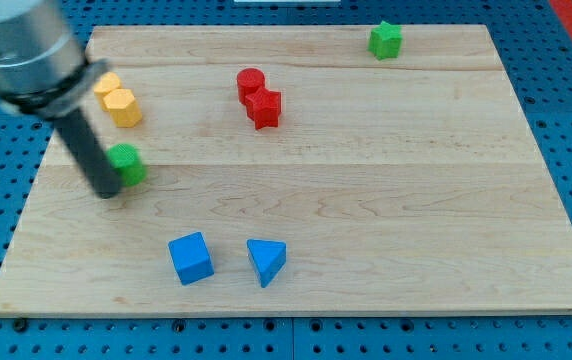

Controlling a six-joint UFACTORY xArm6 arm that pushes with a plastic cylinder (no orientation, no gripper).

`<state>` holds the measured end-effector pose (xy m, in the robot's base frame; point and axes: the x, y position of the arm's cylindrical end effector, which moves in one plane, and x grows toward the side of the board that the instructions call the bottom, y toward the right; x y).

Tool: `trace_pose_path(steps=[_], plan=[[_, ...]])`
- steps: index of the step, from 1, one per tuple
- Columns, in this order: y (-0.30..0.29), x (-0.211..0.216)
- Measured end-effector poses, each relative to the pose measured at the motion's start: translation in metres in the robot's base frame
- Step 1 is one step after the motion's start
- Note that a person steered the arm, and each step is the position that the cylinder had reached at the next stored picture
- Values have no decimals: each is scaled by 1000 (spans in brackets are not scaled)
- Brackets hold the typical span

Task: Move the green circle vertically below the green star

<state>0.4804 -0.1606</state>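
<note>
The green circle (pixel 128 163) lies at the view's left on the wooden board (pixel 366 200). The green star (pixel 386 40) sits near the view's top right. My tip (pixel 108 192) is at the end of the dark rod, touching the green circle's lower left side. The rod partly hides the circle's left edge.
Two yellow blocks (pixel 118 100) lie close together above the green circle. A red circle (pixel 250 82) and a red star (pixel 264 107) touch at the top middle. A blue cube (pixel 191 258) and a blue triangle (pixel 266 261) lie near the view's bottom.
</note>
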Motion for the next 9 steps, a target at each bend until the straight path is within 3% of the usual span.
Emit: trace_pose_path(steps=[1, 2, 3, 5, 6, 7, 8, 9], plan=[[5, 11], [-92, 5], [-28, -42], [188, -44], [197, -20], [245, -29], [277, -60], [270, -114]])
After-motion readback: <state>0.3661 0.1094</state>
